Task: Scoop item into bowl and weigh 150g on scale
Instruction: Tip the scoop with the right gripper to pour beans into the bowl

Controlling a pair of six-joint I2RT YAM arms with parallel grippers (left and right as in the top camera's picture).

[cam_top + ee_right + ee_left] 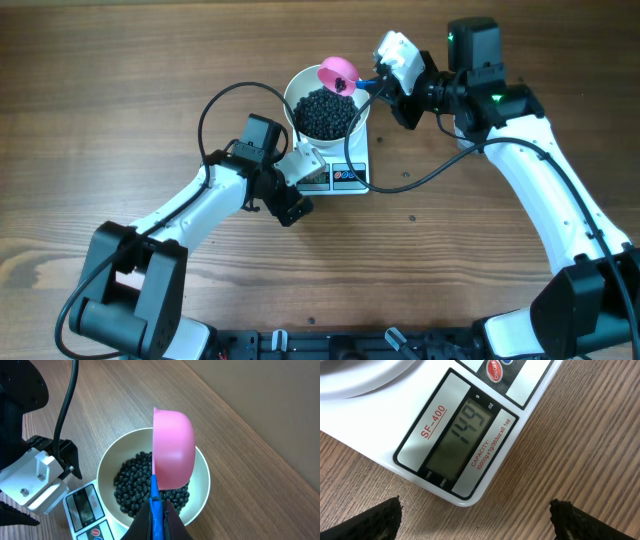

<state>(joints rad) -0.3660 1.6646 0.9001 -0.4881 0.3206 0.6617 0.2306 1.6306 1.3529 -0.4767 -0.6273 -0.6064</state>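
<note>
Standing at the table and reading from the left: the left gripper (476,519) hangs with its fingers spread wide and nothing between them, just off the front corner of the scale (356,150). Its camera looks straight at the display (465,425), which shows 149 (a single gram under what was asked for). On the scale platform sits the white bowl (297,92), and the black beans (325,112) lie in it in a dark heap that covers the bottom. Over the bowl's far rim is a pink scoop (172,447), tipped so its open side faces up. A few beans remain inside it. The right gripper (157,521) is clenched on the scoop's blue handle (156,502).

The task looks nearly finished to me, and that is where the trouble lies. With so little missing, a full tip of the scoop would likely carry the reading past the mark, and then beans would have to be taken out again. If the scoop leans on the rim or presses into the heap, its weight goes onto the scale and the figure becomes false. The open left fingers are close enough that a small drift could nudge the scale. Round beans dropped on the rim would bounce out and roll across the wood.
</note>
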